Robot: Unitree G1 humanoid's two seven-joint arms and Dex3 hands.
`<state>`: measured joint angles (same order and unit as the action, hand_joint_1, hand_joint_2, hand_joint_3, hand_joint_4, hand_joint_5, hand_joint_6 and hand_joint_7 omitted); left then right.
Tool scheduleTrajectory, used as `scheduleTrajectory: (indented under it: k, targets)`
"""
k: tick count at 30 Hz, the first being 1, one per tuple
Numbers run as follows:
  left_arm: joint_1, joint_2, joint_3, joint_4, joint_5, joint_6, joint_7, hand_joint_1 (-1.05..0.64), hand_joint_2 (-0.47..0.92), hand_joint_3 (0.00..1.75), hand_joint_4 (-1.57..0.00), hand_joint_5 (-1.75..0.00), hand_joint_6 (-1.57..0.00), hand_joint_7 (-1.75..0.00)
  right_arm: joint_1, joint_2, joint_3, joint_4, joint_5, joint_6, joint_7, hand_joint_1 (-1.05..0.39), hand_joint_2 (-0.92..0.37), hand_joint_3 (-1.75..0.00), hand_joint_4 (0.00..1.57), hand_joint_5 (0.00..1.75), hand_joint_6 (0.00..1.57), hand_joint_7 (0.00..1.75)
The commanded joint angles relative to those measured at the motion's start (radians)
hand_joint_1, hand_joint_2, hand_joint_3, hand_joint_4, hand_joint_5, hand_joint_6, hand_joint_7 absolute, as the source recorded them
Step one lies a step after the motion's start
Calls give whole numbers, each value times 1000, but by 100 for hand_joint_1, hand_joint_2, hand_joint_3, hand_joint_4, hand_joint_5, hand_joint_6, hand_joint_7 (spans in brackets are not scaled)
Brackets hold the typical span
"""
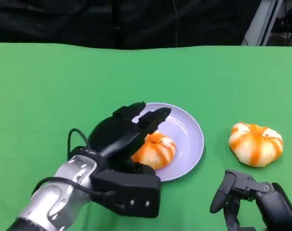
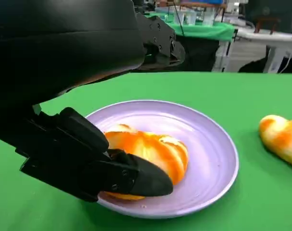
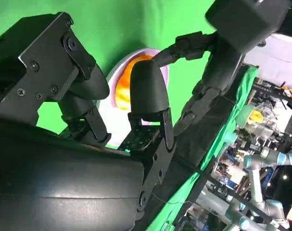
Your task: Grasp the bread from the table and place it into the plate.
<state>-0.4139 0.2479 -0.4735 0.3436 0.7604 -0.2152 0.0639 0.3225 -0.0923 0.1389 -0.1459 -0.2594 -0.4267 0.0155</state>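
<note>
An orange-and-white striped bread (image 1: 158, 148) lies on the lavender plate (image 1: 190, 137) in the middle of the green table. My left hand (image 1: 126, 134) reaches over it. In the left wrist view the thumb (image 2: 136, 178) lies against the near side of that bread (image 2: 153, 149), while the upper fingers (image 2: 160, 45) stand clear above it over the plate (image 2: 210, 144). A second bread (image 1: 255, 143) sits on the cloth to the right of the plate, also seen in the left wrist view (image 2: 283, 137). My right hand (image 1: 244, 192) hovers low near the front edge, just before that bread, holding nothing.
The green cloth (image 1: 49, 86) runs wide to the left and behind the plate. A dark backdrop (image 1: 136, 19) stands beyond the table's far edge. The right wrist view looks past my right hand's fingers (image 3: 148, 91) at the plated bread (image 3: 122, 89).
</note>
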Motion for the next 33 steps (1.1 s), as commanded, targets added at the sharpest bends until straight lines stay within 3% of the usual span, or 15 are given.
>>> scheduleTrajectory:
  k: [1,11,17,18,19,21,27,28,29,30,33]
  targets:
    - [81,42,60,-67,-56,-56,53,-67,92,33,-16,-9,-17,-6,-8,-14,-4,-4,12,-3,5,13,-33,-149,84,175,79,145]
    - [284,140,204,-270,-228,-187,10,-45,92,21,-45,-26,-39,-12,3,-13,-1,-19,18,3,11,8,-33,-149,84,174,79,145]
    - [335,143,255,-317,-277,-201,-15,-40,92,22,-56,-35,-50,-15,4,-13,0,-24,12,2,8,8,-33,-150,83,175,79,145]
    - [382,107,294,-323,-317,-248,51,-36,91,21,-64,-40,-59,-19,11,-13,-1,-35,14,11,10,8,-33,-150,83,175,78,145]
    - [419,80,326,-327,-346,-286,100,-26,90,18,-77,-54,-77,-24,17,-12,-1,-43,16,18,12,8,-33,-149,83,175,78,145]
    - [480,27,379,-335,-402,-349,168,-12,89,15,-89,-79,-99,-30,23,-13,-1,-54,17,25,13,9,-33,-148,83,175,78,144]
    - [523,-15,430,-307,-443,-426,175,-6,89,14,-90,-93,-107,-33,25,-16,-3,-61,20,34,16,9,-33,-147,82,175,79,144]
    - [551,-27,445,-283,-490,-470,177,1,73,61,-91,-124,-107,-61,23,-19,-6,-58,24,32,19,9,-33,-146,82,175,78,144]
    - [571,-36,456,-263,-528,-506,174,5,60,92,-90,-135,-98,-90,20,-21,-8,-56,28,31,21,10,-34,-146,82,175,79,144]
    - [581,-43,464,-247,-552,-531,167,8,52,113,-89,-143,-91,-111,18,-23,-9,-54,30,29,23,10,-34,-146,82,175,79,144]
    - [588,-70,467,-211,-609,-586,142,12,45,133,-86,-158,-84,-134,14,-25,-10,-43,35,19,24,9,-33,-147,83,175,79,144]
